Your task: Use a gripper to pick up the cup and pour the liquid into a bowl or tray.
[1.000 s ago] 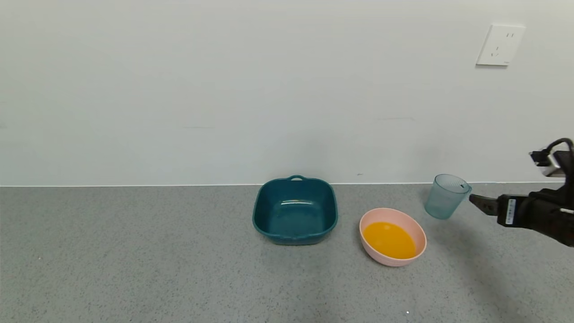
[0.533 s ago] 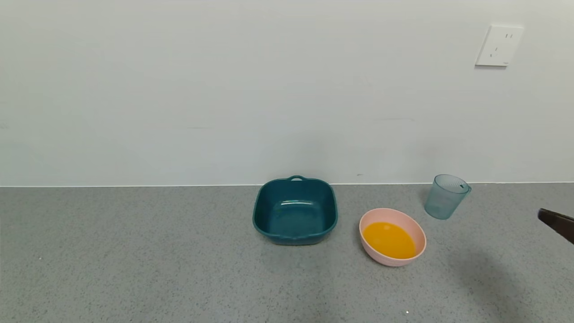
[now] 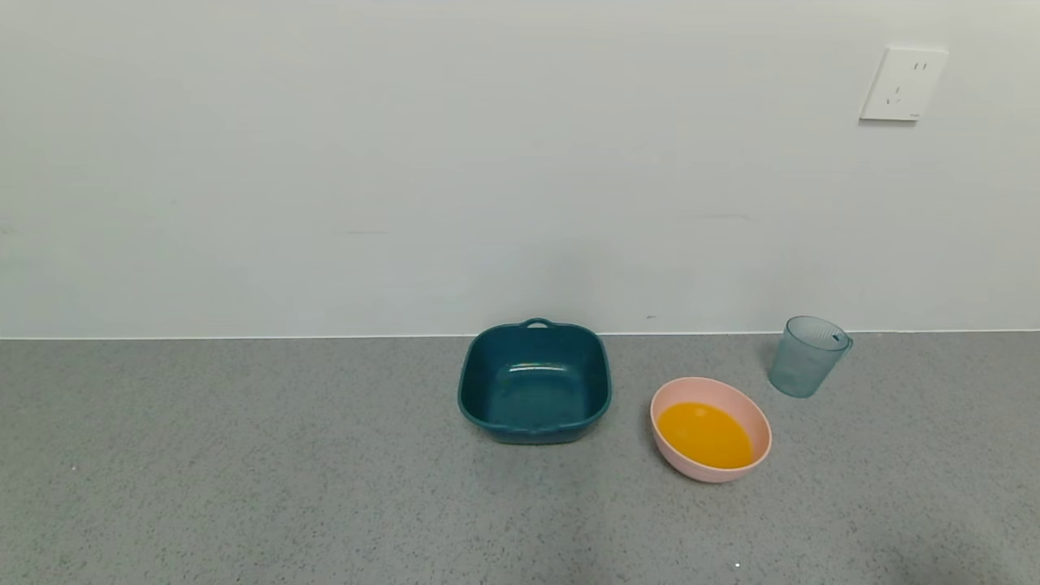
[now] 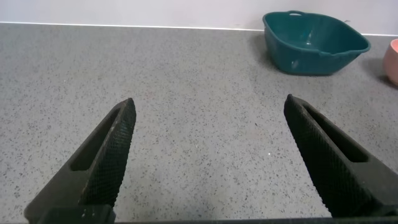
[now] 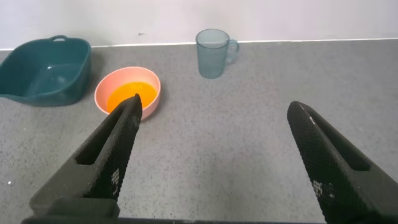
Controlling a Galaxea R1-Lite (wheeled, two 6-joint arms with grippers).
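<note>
With the liquid [image 3: 705, 435] already in the bowl [image 3: 760, 422], the right gripper [image 5: 211, 134] gapes empty, the cup [image 5: 212, 53] upright well ahead; only parking seems left.

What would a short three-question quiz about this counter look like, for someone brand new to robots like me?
1. True or false: the orange liquid is in the pink bowl.
2. Which container stands upright nearest the wall socket? A) the teal tray B) the cup C) the pink bowl
3. Fill in: the right pincer is ____ and holds nothing.

Key:
1. True. The liquid sits in the bowl, and the cup looks empty.
2. B. The cup stands by the wall on the robot's right, apart from the bowl.
3. Open. Its fingers are spread wide over bare counter; the left pincer is open too, off to the left of the tray.
</note>
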